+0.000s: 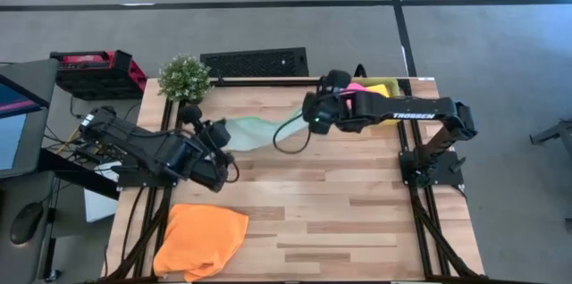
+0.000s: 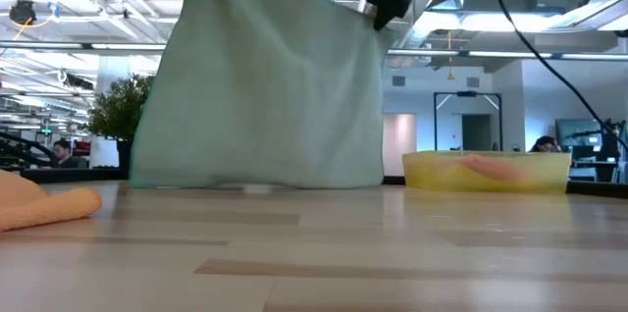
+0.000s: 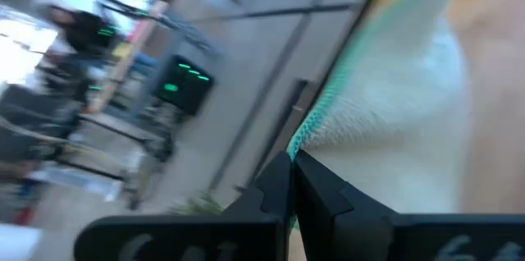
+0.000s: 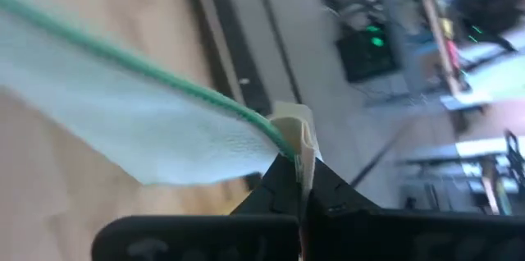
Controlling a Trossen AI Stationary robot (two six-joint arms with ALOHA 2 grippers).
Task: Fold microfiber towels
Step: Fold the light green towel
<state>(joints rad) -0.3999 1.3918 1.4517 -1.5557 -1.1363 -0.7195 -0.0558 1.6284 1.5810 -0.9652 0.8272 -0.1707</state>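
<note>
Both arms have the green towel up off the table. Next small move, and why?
Probably lower both arms together, drawing the pale green microfiber towel down flat onto the wooden table. The left gripper and right gripper each pinch a top corner with fingers shut; the cloth hangs as a spread sheet, its bottom edge just at the tabletop.

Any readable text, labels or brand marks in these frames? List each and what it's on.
"TROSSEN" – white lettering on the right arm, seen in the high view.
Pale marks on the wrist housings at the bottom of both wrist views: too blurred to read.
Nothing else legible.
</note>
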